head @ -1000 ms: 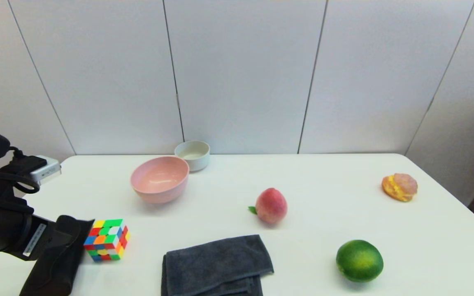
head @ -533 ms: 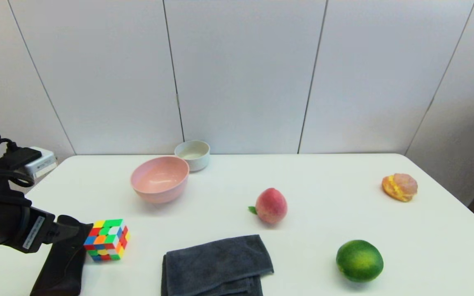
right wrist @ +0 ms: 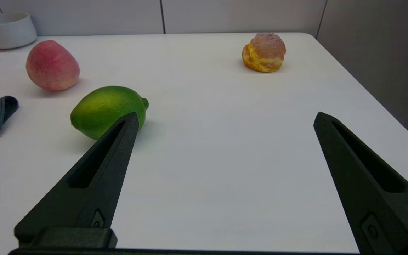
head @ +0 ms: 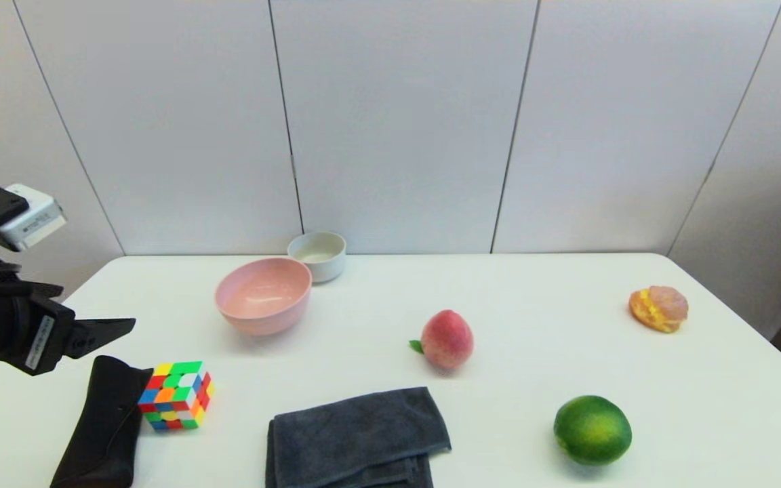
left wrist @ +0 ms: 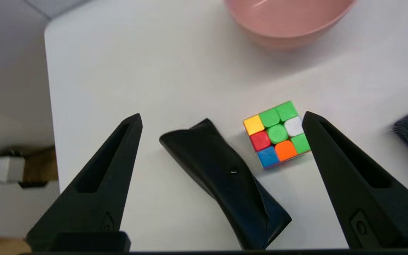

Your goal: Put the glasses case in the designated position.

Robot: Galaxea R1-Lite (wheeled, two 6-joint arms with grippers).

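The black glasses case (head: 102,423) (left wrist: 221,170) lies flat on the white table (head: 377,318) at the front left, one long side against a colourful puzzle cube (head: 175,395). My left gripper (head: 114,331) (left wrist: 222,116) hovers above and behind the case's far end, open, with nothing between its fingers. No mark on the tabletop shows the designated position. In its own wrist view my right gripper (right wrist: 226,115) stands open and empty over bare table at the right; the head view does not show it.
A pink bowl (head: 263,295) and a small white bowl (head: 317,255) stand at the back. A folded grey towel (head: 356,437) lies front centre, with a peach (head: 447,339) behind it. A lime (head: 592,429) and a cream puff (head: 659,308) are on the right.
The left gripper has let go of the glasses case, risen and drawn back to the left. The case now lies free beside the cube.
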